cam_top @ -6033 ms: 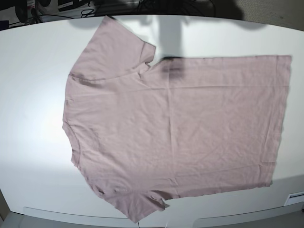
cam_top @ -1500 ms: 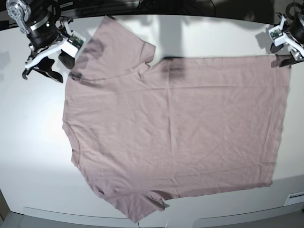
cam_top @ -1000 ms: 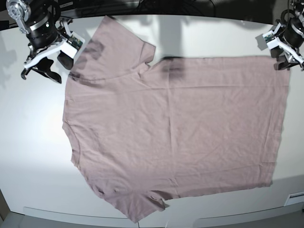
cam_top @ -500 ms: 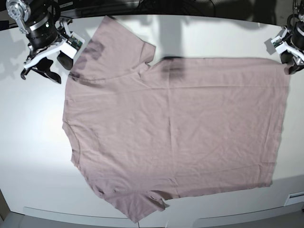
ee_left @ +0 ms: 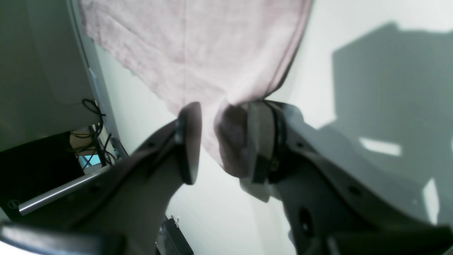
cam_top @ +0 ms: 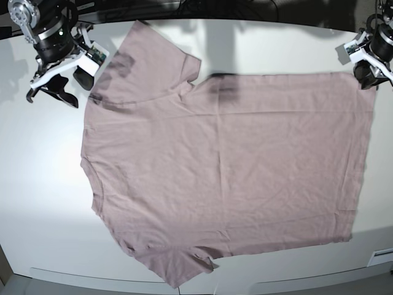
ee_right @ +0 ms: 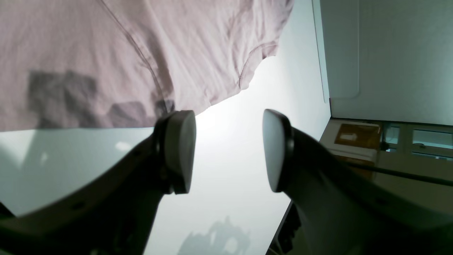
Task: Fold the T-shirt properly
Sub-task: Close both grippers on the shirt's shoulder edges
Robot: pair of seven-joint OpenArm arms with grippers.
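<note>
The dusty-pink T-shirt lies spread flat on the white table, neck to the left and hem to the right. My left gripper is at the hem's far right corner. In the left wrist view the T-shirt has its corner bunched against one pad, between the jaws of the left gripper. A gap still shows on the other side. My right gripper stands open beside the far sleeve. In its wrist view the right gripper holds nothing, and the T-shirt edge lies just beyond one fingertip.
Dark cables and equipment line the table's far edge. A small white label sits at the front right corner. A brown box shows off the table in the right wrist view.
My left gripper has shifted back over the hem corner and its jaws have widened around the cloth. The T-shirt's body has stayed put.
</note>
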